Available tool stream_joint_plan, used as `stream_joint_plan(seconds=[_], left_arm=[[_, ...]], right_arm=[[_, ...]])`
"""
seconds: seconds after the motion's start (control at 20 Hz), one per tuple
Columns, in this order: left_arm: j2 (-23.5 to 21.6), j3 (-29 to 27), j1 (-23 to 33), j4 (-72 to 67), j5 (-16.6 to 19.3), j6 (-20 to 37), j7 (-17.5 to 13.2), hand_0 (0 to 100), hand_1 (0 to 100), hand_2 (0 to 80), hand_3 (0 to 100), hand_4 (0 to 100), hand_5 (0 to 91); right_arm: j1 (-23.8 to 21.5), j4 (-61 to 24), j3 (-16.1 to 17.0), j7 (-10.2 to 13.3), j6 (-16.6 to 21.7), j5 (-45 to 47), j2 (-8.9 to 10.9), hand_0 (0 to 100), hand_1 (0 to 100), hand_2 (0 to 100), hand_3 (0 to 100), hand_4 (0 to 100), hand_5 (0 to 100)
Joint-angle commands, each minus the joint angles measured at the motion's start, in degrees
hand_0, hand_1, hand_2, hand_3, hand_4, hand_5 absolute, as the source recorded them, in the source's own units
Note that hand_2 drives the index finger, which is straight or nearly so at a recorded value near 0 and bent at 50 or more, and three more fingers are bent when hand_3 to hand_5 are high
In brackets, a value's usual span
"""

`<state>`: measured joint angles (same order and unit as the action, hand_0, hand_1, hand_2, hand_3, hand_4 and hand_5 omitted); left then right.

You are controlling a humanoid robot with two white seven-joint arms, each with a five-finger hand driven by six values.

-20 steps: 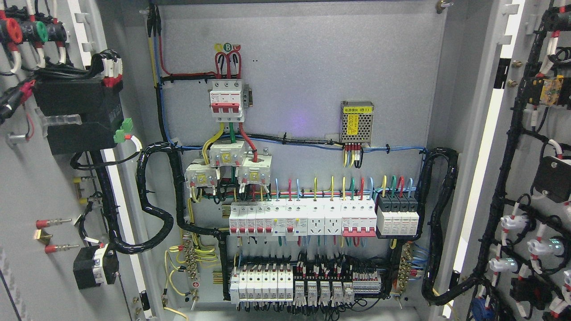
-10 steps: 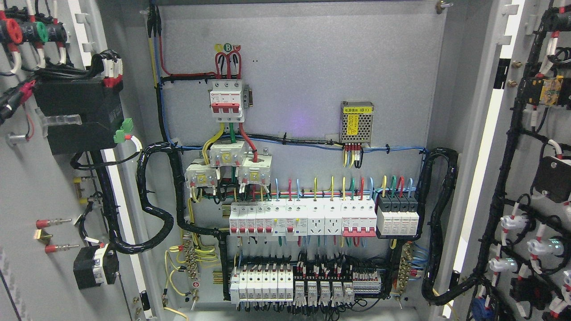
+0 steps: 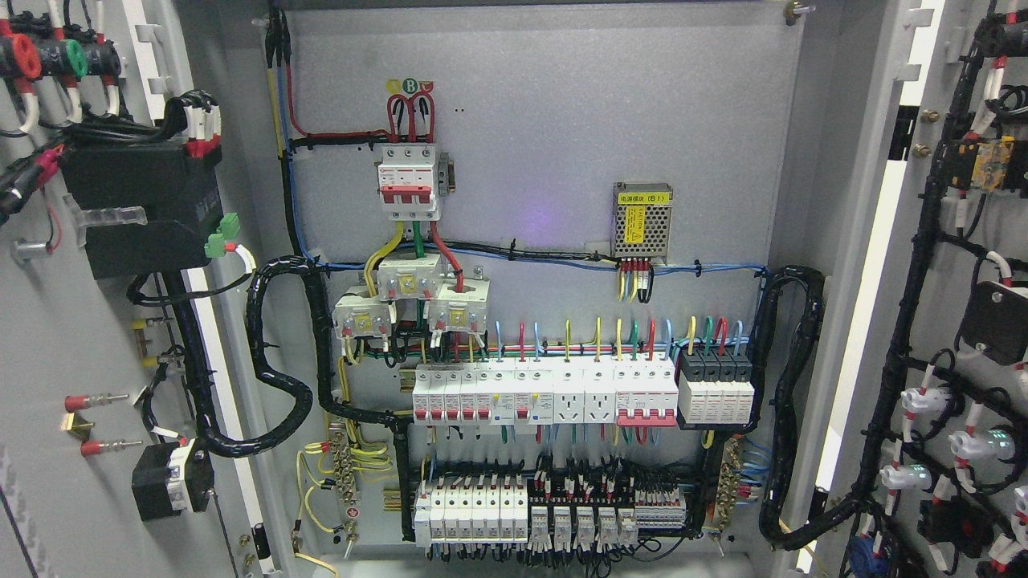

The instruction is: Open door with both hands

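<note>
A grey cabinet interior (image 3: pixel 546 120) fills my view, its back panel carrying wiring; the left door (image 3: pixel 56 361) stands swung wide at the left edge and the right door (image 3: pixel 948 321) likewise at the right; between them sit a row of white breakers (image 3: pixel 546 393) and a small mesh power supply (image 3: pixel 642 221); neither of my hands shows, so I cannot tell their state or how the doors lie to them

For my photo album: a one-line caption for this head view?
Both doors swung wide, no robot hands in view, showing breakers and wiring.
</note>
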<state>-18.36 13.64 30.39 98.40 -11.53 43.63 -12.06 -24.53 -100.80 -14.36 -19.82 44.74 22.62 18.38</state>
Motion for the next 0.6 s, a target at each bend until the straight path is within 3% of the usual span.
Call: stream_joint_plan(seconds=[0.0,0.15,0.35,0.55], left_arm=[[-3.4,-0.5,-0.3,7.7,-1.0,2.4,0.0,0,0,0.0,0,3,0.0],[-3.1,-1.8,-0.3,10.3,-1.1,2.6,0.0,0,0,0.0,0,3,0.0],[-2.0,-3.5,-1.4,11.7,-1.4,2.7,0.0,0,0,0.0,0,3,0.0],[-1.2,-5.0,-3.2,12.4,-1.7,2.7,0.0,0,0,0.0,0,3,0.0]], right_arm=[[-1.0,-1.4,6.4,-0.1,1.8,0.4,5.87,0,0,0,0,0,0],[-0.6,-1.8,6.4,-0.1,1.7,1.2,7.89,0,0,0,0,0,0],[2.0,-1.9,6.5,0.0,0.9,6.9,8.42,0,0,0,0,0,0],[3.0,-2.3,9.3,0.2,1.3,7.2,8.95,0,0,0,0,0,0]])
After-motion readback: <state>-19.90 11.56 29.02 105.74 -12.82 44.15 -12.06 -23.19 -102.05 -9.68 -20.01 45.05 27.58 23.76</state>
